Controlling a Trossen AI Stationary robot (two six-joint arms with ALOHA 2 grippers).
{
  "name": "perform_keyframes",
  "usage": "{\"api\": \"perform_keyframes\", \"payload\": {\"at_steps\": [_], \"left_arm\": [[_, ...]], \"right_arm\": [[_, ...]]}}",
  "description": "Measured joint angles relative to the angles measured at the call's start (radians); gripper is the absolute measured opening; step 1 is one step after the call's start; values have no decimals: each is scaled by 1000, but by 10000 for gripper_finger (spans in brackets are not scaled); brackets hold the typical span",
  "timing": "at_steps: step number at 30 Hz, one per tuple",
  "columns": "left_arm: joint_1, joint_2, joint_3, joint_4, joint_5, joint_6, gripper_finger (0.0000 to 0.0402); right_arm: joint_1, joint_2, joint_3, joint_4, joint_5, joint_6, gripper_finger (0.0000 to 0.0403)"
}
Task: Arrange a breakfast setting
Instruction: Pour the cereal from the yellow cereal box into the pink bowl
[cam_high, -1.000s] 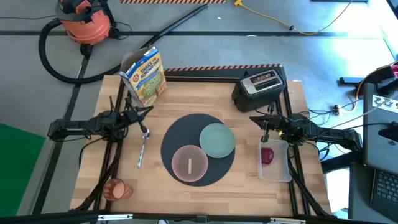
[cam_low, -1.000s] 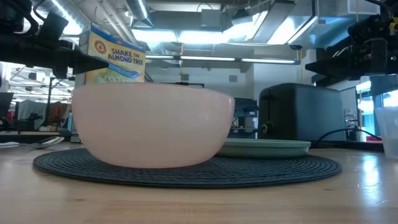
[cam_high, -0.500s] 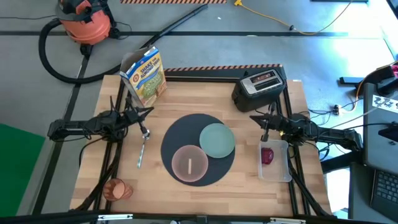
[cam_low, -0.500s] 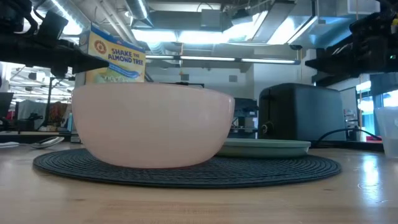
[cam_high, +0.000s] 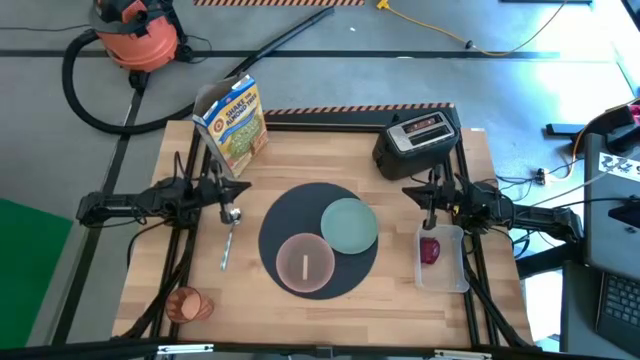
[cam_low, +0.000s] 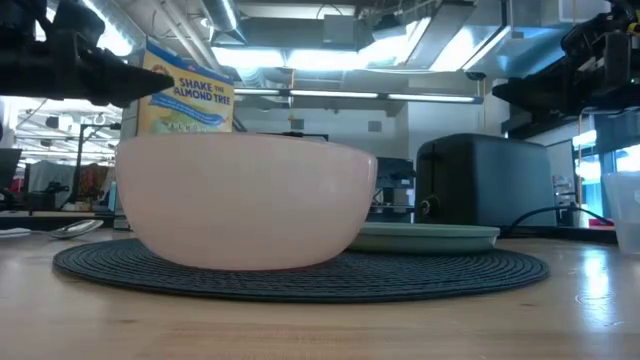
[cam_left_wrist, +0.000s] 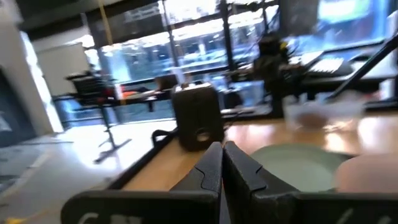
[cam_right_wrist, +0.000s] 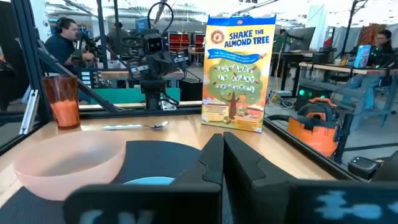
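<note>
A large round dark-grey mat (cam_high: 318, 238) lies in the middle of the table. The pink bowl (cam_high: 303, 262) stands on its near part and the pale green plate (cam_high: 349, 225) on its right part. The metal spoon (cam_high: 227, 240) lies flat on the wood left of the mat. The orange translucent cup (cam_high: 188, 305) stands at the near left corner. The red apple (cam_high: 430, 250) sits in a clear tub right of the mat. My left gripper (cam_high: 243, 187) is shut, level above the table's left side. My right gripper (cam_high: 408, 190) is shut, level above the right side.
A black toaster (cam_high: 418, 137) stands at the far right and an open cereal box (cam_high: 233, 122) at the far left. The clear tub (cam_high: 442, 262) lies near the right edge. Black frame rails (cam_high: 360, 118) run along the table's far and side edges. A person (cam_right_wrist: 62, 37) shows beyond the table.
My left gripper has swung its fingers a little toward the near side, turning as it went, still shut. My right gripper has also turned a little in place. Nothing on the table has moved.
</note>
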Motion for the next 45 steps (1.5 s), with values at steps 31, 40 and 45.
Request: {"api": "perform_keyframes", "payload": {"at_steps": [31, 40, 45], "left_arm": [[0, 361, 363, 16, -279, 56, 208], [-1, 536, 618, -325, -527, -82, 243], [-1, 545, 727, -495, -522, -245, 288]], "right_arm": [[-19, 744, 464, 282, 471, -353, 311], [-178, 791, 465, 272, 235, -162, 304], [-247, 806, 465, 273, 204, -129, 304]]}}
